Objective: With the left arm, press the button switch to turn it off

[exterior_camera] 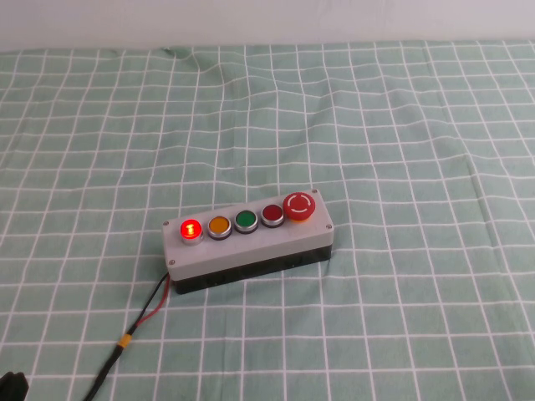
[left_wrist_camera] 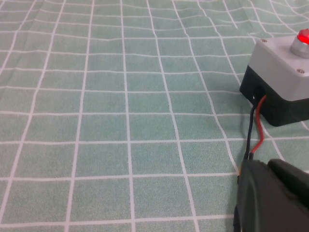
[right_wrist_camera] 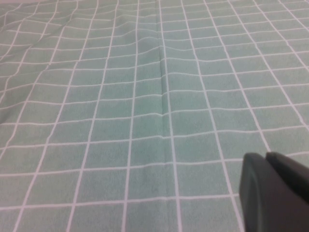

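The button switch is small, round and bright red with a silver ring, and it glows lit. It sits at the left end of the row on the grey box. In the left wrist view it shows at the frame's edge on the box's corner. My left gripper is shut and empty. It hangs low over the cloth near the box's wired end, well short of the button. A black bit of the left arm shows at the near left corner. My right gripper is shut and empty over bare cloth.
The row continues with an orange button, a green button, a dark red flat button and a large red mushroom button. Red and black wires run from the box's left end toward me. A green checked cloth covers the table.
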### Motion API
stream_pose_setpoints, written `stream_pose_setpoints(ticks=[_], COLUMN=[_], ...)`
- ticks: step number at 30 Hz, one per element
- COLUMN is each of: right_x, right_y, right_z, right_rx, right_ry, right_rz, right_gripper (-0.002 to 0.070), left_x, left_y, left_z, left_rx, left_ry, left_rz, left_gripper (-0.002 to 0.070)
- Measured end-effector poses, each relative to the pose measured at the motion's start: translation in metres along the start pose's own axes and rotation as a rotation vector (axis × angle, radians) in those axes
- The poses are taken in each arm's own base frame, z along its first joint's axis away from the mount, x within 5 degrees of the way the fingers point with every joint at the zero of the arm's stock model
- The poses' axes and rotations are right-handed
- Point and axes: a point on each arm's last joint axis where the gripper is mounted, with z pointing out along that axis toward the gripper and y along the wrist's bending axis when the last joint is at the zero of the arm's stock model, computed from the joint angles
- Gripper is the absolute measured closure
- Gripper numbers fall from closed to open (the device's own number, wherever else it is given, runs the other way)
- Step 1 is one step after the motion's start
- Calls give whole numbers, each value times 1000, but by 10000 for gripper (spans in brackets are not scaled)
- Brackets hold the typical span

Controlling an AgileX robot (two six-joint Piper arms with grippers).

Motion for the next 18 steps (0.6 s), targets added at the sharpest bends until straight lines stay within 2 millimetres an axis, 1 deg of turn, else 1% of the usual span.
stream_pose_setpoints(ticks=[12, 15, 18], right_x=[0, 0, 0], right_y=[0, 0, 0], right_z=[0, 0, 0], right_rx=[0, 0, 0], right_ry=[0, 0, 0], right_rz=[0, 0, 0], right_gripper=[694, 694, 694], left_x=[-1, -7, -18], left_y=[0, 0, 0], left_z=[0, 0, -2], left_rx=[0, -3, -1], left_ry=[-9, -72, -195], left_rz=[2, 21, 48], left_gripper=[677, 677, 677])
